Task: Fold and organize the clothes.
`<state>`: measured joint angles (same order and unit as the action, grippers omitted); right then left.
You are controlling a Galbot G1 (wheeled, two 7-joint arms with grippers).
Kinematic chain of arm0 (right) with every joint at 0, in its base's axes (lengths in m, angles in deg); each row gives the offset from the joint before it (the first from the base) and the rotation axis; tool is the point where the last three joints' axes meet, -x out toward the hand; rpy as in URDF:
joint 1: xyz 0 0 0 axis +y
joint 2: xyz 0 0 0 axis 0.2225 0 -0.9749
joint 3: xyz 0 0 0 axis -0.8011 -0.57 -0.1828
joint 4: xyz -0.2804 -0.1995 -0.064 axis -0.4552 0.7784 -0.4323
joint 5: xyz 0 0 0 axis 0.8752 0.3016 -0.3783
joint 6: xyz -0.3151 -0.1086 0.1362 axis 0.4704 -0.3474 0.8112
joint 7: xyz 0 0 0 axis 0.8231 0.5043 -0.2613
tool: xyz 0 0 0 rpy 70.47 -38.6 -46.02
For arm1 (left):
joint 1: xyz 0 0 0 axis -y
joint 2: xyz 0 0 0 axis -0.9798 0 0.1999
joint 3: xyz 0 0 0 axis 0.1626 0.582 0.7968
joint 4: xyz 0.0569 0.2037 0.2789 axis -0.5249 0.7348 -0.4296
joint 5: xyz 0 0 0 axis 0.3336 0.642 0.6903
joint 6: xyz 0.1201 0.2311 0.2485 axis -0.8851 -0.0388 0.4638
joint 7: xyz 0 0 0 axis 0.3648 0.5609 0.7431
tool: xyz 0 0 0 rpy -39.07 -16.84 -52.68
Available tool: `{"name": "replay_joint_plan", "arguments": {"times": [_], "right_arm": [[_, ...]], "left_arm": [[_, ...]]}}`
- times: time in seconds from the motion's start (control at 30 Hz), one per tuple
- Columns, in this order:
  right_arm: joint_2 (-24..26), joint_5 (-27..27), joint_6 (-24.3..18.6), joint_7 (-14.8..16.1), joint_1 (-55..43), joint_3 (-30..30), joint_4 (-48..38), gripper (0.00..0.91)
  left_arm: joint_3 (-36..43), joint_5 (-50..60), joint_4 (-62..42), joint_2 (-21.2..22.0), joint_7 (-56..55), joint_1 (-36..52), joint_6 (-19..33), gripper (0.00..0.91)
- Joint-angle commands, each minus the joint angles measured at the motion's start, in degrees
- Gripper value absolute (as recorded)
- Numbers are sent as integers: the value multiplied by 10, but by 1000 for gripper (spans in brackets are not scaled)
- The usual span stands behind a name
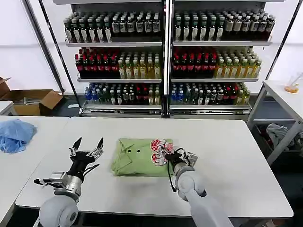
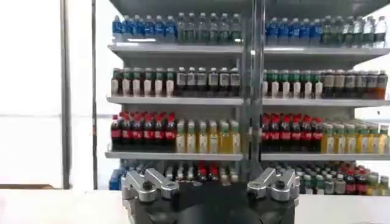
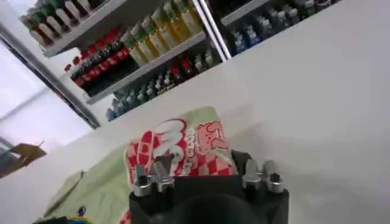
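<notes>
The clothes are one light green polo shirt (image 1: 135,160) lying folded in the middle of the white table (image 1: 236,161). Its collar and two dark buttons face up, and its red-and-white print (image 1: 157,147) is bunched at the right edge. My right gripper (image 1: 171,153) is at that edge. In the right wrist view this gripper (image 3: 201,164) is open, with the printed fabric (image 3: 177,146) lying between its spread fingers. My left gripper (image 1: 86,145) stands open a little left of the shirt, fingers pointing up and holding nothing. The left wrist view has that gripper (image 2: 207,182) facing the shelves.
Shelves of bottles (image 1: 165,61) stand behind the table. A light blue cloth (image 1: 14,135) lies on the neighbouring table to the left, with a cardboard box (image 1: 33,101) beyond it. A side table (image 1: 286,94) and pale grey fabric (image 1: 281,135) are at the right.
</notes>
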<state>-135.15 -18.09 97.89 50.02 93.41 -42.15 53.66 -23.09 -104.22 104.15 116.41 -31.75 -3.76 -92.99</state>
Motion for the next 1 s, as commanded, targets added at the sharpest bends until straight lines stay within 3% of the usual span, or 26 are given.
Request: {"name": "replay_joint_plan", "arguments": {"times": [0.03, 0.5, 0.63, 0.67, 0.7, 0.73, 0.77, 0.83, 0.9, 1.0], "right_arm": [[-25, -15, -7, -8, -27, -12, -56, 0], [75, 66, 9, 27, -35, 19, -38, 0], [91, 103, 9, 53, -33, 28, -25, 0], [95, 126, 7, 76, -30, 27, -16, 0], [97, 147, 1, 85, -29, 26, -9, 524], [101, 162, -10, 89, -27, 24, -3, 907], [108, 223, -31, 97, -19, 21, 11, 907], [116, 273, -69, 92, -8, 17, 24, 907], [130, 358, -135, 91, 20, 25, 43, 907], [143, 389, -189, 91, 76, 48, 86, 907]], "left_arm": [[-36, -2, 19, -12, -2, -43, 8, 907], [-37, -12, 20, -15, -1, -43, 7, 907], [-33, -10, 19, -14, -1, -42, 5, 907], [-31, -8, 18, -13, -1, -41, 5, 907], [-30, -5, 17, -13, -2, -39, 4, 907], [-29, -4, 17, -13, -2, -38, 3, 907], [-27, -2, 16, -13, -2, -37, 1, 907], [-26, 2, 17, -13, -2, -35, -2, 907], [-24, 8, 18, -12, -2, -34, -3, 907], [-20, 20, 19, -9, -2, -36, -4, 907]]}}
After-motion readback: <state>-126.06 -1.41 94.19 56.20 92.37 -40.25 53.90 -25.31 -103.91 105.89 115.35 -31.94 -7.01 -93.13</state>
